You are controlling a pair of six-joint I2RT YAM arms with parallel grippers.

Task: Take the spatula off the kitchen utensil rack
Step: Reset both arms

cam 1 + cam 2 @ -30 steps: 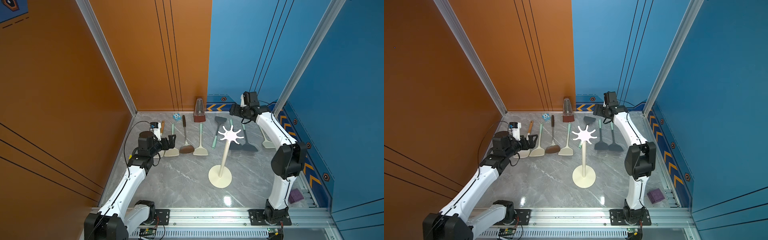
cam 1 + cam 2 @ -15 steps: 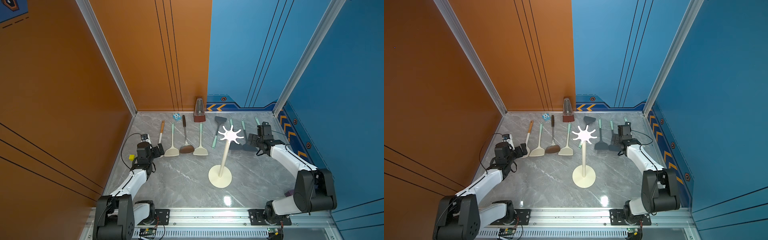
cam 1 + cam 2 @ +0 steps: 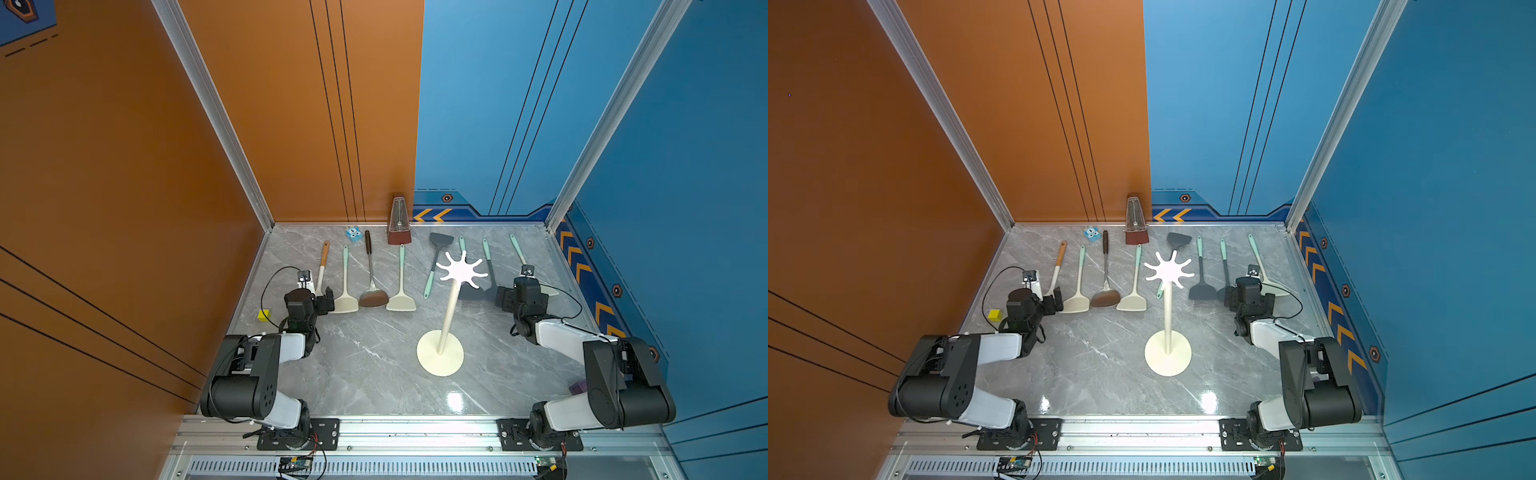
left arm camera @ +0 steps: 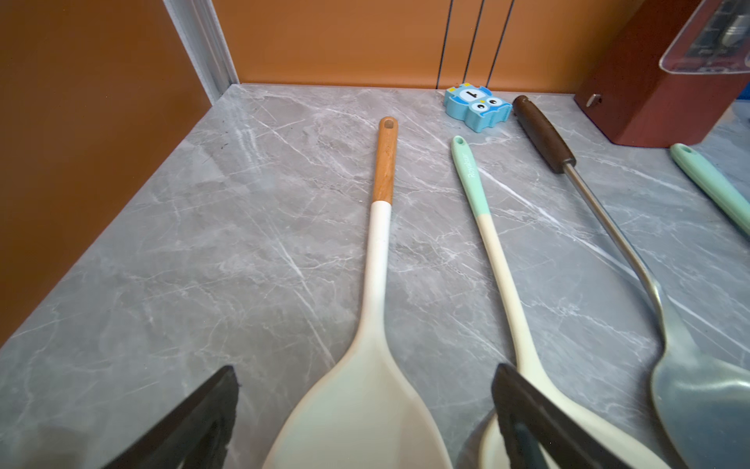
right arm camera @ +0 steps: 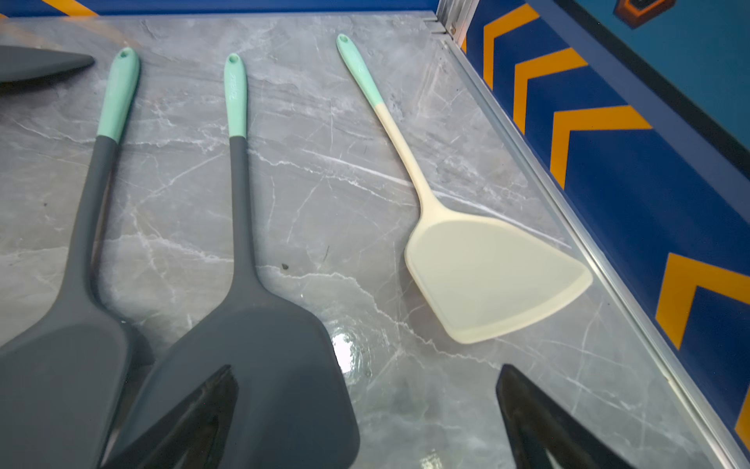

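In a top view my left arm (image 3: 266,365) sits folded low in the lower left of the frame. Its big elbow bends back near the metal rail, and the forearm reaches forward over the table (image 3: 365,374). The left gripper (image 3: 311,296) points at the row of tools. In the left wrist view its jaws stand wide apart. The round end of the cream spatula with the wood handle (image 4: 377,251) lies between the two black fingers (image 4: 203,422). I cannot tell if they touch it.

My right arm (image 3: 602,374) is folded the same way in the lower right of the frame. The right gripper (image 3: 523,294) is low, just right of the rack's white top. In the right wrist view its jaws are wide apart too and hold nothing. One finger is over the flat end of a dark grey spatula (image 5: 264,337). A cream spatula with a green handle (image 5: 487,276) lies on the table ahead.

The kitchen utensil rack (image 3: 449,316) stands upright in the middle of the frame, between my two arms. All the spatulas I see lie flat on the table in a row. The brown metronome (image 3: 399,226) stands behind them.
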